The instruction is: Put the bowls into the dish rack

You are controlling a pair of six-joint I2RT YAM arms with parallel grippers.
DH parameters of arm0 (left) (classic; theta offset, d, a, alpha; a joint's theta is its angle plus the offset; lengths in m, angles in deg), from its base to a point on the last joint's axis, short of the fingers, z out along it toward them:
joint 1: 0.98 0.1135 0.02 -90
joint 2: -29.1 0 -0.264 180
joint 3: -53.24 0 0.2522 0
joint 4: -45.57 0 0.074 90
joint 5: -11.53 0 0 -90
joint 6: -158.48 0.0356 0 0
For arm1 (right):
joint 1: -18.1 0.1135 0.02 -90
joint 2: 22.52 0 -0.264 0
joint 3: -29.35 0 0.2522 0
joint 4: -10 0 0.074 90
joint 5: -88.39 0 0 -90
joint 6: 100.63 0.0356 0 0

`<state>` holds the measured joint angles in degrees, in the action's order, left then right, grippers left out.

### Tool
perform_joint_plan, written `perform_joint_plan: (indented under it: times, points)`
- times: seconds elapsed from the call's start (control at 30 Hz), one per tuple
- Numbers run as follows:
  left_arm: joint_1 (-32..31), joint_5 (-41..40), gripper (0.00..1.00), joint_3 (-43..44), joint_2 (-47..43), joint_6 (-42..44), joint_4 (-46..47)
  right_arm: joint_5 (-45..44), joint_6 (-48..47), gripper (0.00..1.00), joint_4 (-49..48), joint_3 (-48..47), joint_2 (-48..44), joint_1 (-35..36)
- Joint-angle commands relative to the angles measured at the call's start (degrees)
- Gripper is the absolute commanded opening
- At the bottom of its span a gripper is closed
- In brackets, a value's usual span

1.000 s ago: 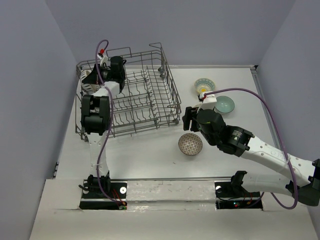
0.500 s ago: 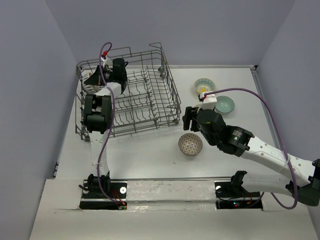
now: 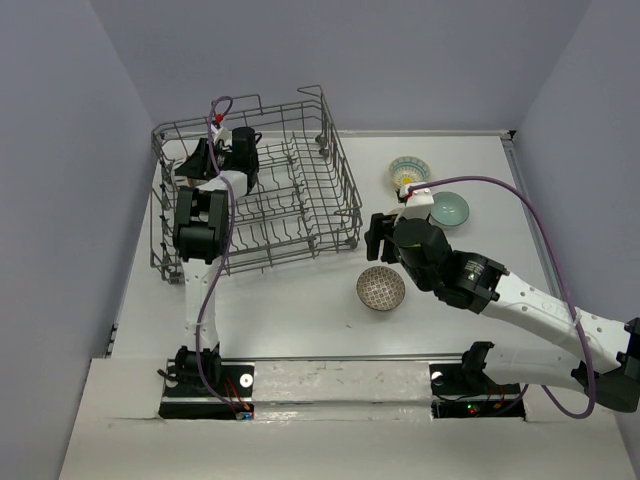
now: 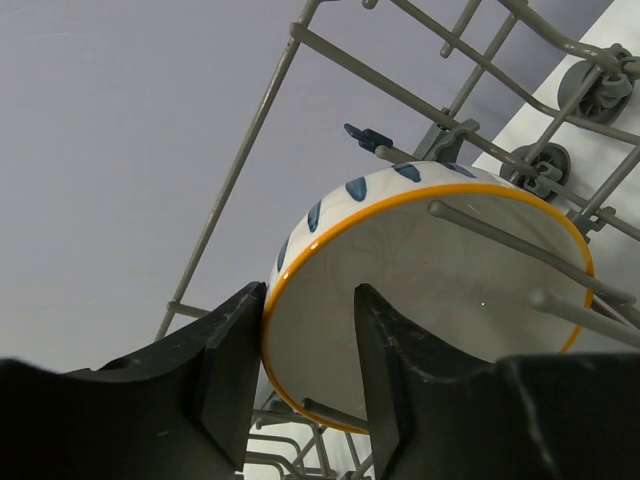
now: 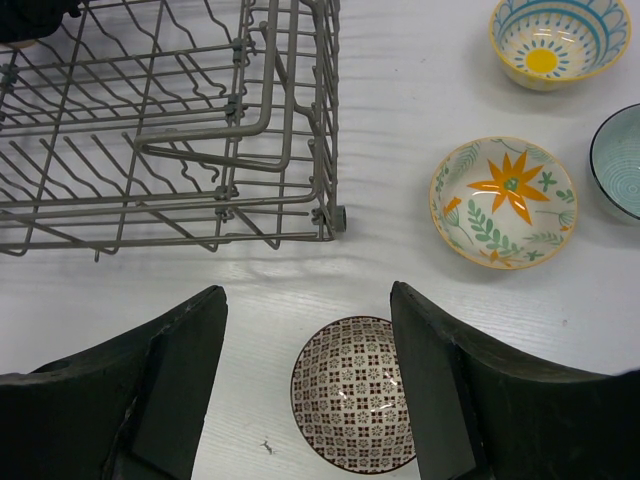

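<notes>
Rack (image 3: 290,200): stood on the tabletop (image 3: 300,300), left of the loose bowls
Orange-rimmed bowl (image 4: 430,270): tilted on edge among the tines in the rack's far left part, white inside, blue marks outside
Left tool (image 4: 308,300): fingers spread, astride that bowl's wall, one outside and one inside, with a gap showing at the inner finger
Brown bowl (image 5: 355,393): upright on the tabletop, just off the rack's near right corner
Right tool (image 5: 308,292): fingers spread wide, empty, hovering above the brown bowl
Flower bowl (image 5: 503,202): upright, right of the rack
Striped bowl (image 5: 548,40): upright, beyond the flower bowl
Teal bowl (image 5: 620,160): upright, near the flower bowl's right side
</notes>
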<state>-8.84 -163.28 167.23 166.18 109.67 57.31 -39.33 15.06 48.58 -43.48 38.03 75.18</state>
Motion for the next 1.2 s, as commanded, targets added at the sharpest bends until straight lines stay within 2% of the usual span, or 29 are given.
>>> perform_joint_plan:
  times: [0.0,0.1,0.47,0.8,1.17]
  points:
    - [0.39,-6.59,0.56,1.29,-1.37,-0.23,1.31,-1.84,-0.20,0.72,-3.20,0.53,-0.61,-0.04]
    - [0.21,-6.59,0.68,1.73,-1.98,0.38,1.57,-1.84,-0.20,0.72,-3.20,0.45,-0.61,-0.04]
    - [-1.11,-5.63,0.83,3.84,-6.38,3.37,2.63,-2.71,-0.56,0.72,-3.20,-0.08,-0.35,-0.04]
    - [-2.51,-3.43,0.90,2.26,-10.95,3.81,3.59,-4.12,-1.08,0.72,-3.20,-1.05,0.35,-0.04]
    - [-5.33,-2.72,0.93,1.03,-10.69,3.20,3.95,-6.76,-0.91,0.72,-1.71,-1.93,0.27,-0.04]
